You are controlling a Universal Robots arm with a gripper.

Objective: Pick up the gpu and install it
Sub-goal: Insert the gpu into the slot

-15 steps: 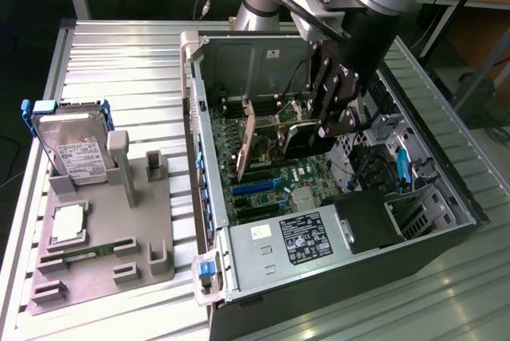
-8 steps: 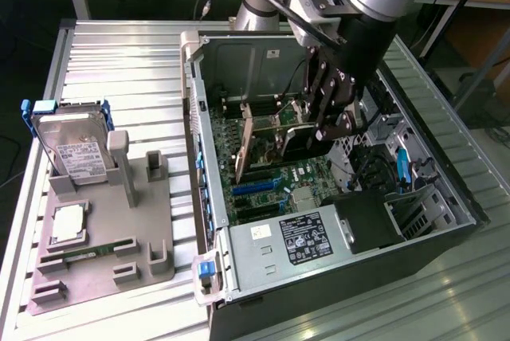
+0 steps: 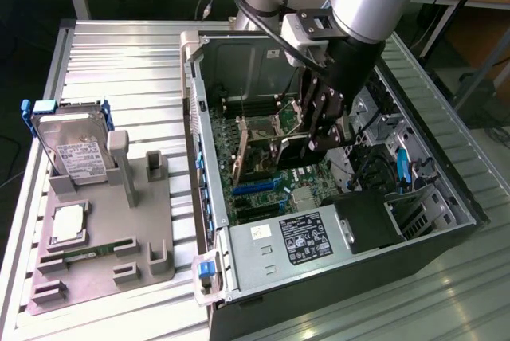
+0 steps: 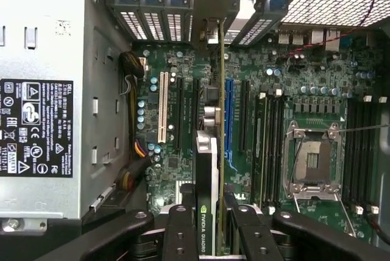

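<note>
Gripper [image 4: 213, 215] fingers [image 4: 180, 230] half closed, clamped on gpu [image 4: 206, 163]. Gpu edge-on between them, over motherboard [image 4: 304, 72]. Long axis parallel to slots, lined up between black slot [image 4: 196, 105] and blue slot [image 4: 229, 114]. Far end toward rear openings [image 4: 152, 23].

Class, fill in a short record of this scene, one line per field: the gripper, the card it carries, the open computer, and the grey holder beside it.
gripper: gripper inside the open case, closed on the gpu
gpu: gpu held edge-on between the fingers, over the motherboard's expansion slots
motherboard: motherboard lies flat in the case, processor socket open
case: computer case on its side, side panel off, power supply at the near end
holder: grey holder at the exterior view's left, hard drive standing in it
</note>
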